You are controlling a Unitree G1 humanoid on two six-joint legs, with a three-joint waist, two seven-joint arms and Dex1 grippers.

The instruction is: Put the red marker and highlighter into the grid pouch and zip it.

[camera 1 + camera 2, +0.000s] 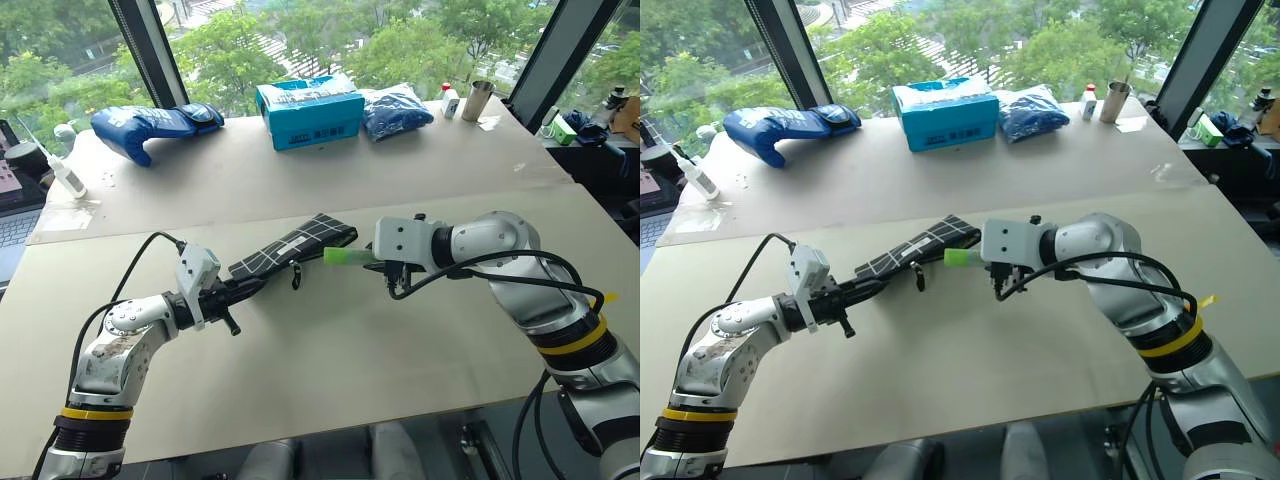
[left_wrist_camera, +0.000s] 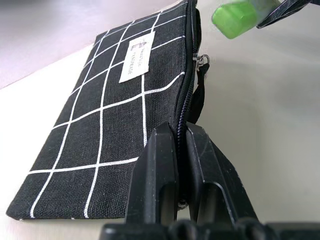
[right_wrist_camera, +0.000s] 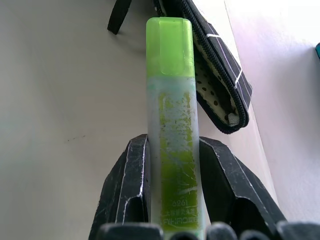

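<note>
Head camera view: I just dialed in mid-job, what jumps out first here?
The bright green highlighter, clamped in the right gripper and held just off the open end of the grid pouch. The left gripper pinches the pouch's zipper edge at the near end, mid-table. At the table's far edge sit a teal box and a blue mitt.

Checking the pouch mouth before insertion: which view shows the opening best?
Right wrist view: the grid pouch gapes at its end, dotted lining visible, with the highlighter in the right gripper pointing beside it. Left wrist view shows the zipper edge-on, pinched by the left gripper. Head views show the pouch flat, opening unclear.
</note>
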